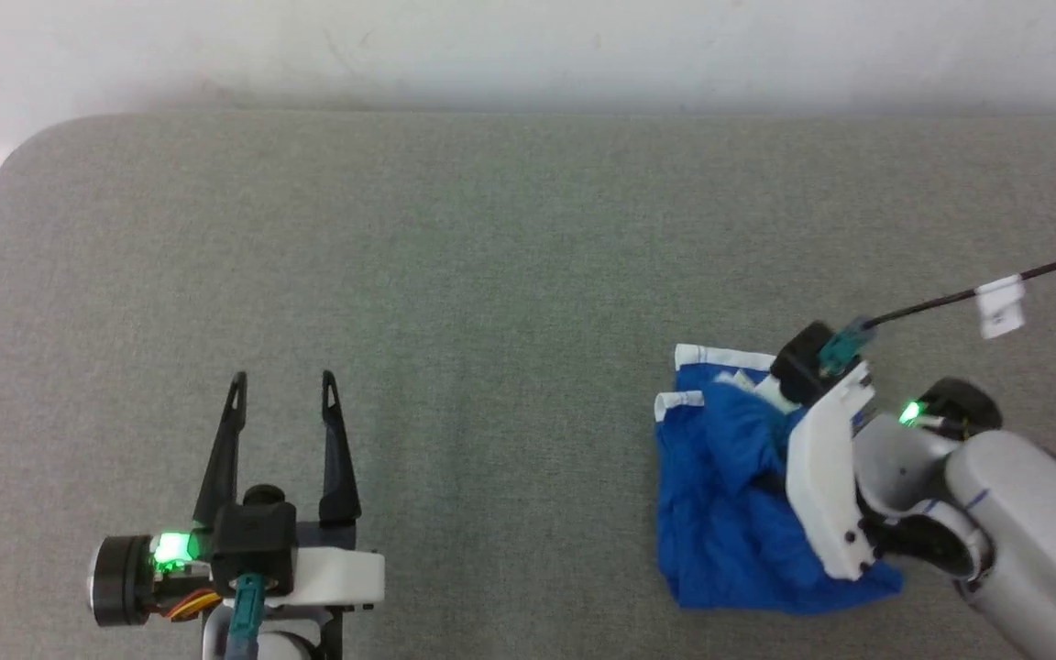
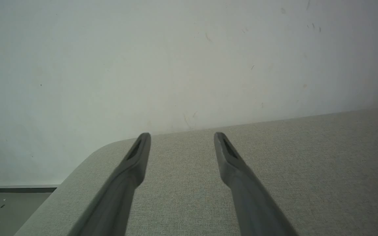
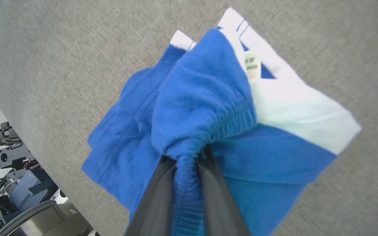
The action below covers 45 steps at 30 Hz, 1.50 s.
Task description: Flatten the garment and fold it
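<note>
The garment (image 1: 730, 495) (image 3: 205, 108): bright blue shorts, loosely folded at near-right of the grey table (image 1: 491, 257), not flat, layers lying over each other. White trim bands (image 1: 716, 353) stick out at its far-left corner. A small white label (image 3: 253, 65) sits by the trim in R wrist view. R gripper (image 3: 185, 160) is on the shorts from the right. Its two dark fingers (image 3: 156, 196) are nearly closed, pinching a gathered bit of the elastic waistband (image 3: 228, 121), w/ fabric squeezed betw. them & standing up in a hump. In head view the R wrist covers the shorts' right part, green light lit on it. A thin black cable (image 1: 950, 295) w/ a white tag (image 1: 1000, 307) runs off to the far right. L gripper (image 1: 282, 378) (image 2: 181, 134) is well apart at near-left, fingers spread wide, pointing to the far side over bare table; not touching it. Pale wall (image 2: 176, 65) stands beyond the table's far edge. Robot gear & cables (image 3: 15, 190) show past the table edge in R wrist view.
</note>
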### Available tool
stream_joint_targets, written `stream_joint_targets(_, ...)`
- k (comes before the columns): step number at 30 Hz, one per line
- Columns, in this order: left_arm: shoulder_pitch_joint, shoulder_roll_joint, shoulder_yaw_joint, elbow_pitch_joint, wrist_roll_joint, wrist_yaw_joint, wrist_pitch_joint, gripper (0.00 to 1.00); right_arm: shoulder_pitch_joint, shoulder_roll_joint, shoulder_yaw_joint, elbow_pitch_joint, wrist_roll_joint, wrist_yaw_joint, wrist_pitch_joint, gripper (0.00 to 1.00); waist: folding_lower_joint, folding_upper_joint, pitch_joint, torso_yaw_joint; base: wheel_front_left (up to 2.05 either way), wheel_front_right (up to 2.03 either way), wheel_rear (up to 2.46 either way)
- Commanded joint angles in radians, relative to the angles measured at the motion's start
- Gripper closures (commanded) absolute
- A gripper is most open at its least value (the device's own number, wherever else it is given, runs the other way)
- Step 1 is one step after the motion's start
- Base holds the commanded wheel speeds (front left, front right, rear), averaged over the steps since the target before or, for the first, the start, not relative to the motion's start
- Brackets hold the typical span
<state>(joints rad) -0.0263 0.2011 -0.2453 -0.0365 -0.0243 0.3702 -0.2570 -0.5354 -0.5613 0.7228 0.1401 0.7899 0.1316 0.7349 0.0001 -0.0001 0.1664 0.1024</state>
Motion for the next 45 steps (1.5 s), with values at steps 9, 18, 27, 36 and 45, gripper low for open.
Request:
stream_joint_targets(9, -0.007, 0.000, 0.013, 0.035, 0.011, -0.002, -0.005, 0.00, -0.054, 0.025, 0.133, 0.156, 0.006, -0.001, -0.163, 0.00, -0.0001, 0.0001, -0.018, 0.000, 0.00, 0.00, 0.00)
stream_joint_targets(18, 0.023, 0.009, 0.045, 0.037, -0.007, -0.017, -0.005, 0.00, -0.053, -0.108, -0.107, -0.032, -0.071, -0.001, -0.516, 0.00, -0.0001, 0.0001, -0.077, -0.078, 0.00, 0.00, 0.00)
stream_joint_targets(27, 0.012, -0.002, 0.063, 0.017, -0.009, -0.035, -0.005, 0.00, 0.190, 0.109, -0.549, -0.022, -0.385, -0.001, -0.880, 0.00, -0.0001, 0.0001, -0.085, -0.121, 0.00, 0.00, 0.00)
stream_joint_targets(36, 0.020, -0.013, 0.080, 0.008, -0.010, -0.057, -0.005, 0.00, 0.464, 0.398, -0.782, -0.120, -0.583, -0.001, -0.994, 0.00, -0.0001, 0.0001, -0.094, -0.120, 0.00, 0.00, 0.00)
stream_joint_targets(45, 0.041, -0.018, 0.097, 0.003, -0.007, -0.076, -0.005, 0.00, 0.510, 0.465, -0.834, -0.254, -0.645, -0.001, -0.996, 0.00, -0.0001, 0.0001, -0.100, -0.111, 0.00, 0.00, 0.00)
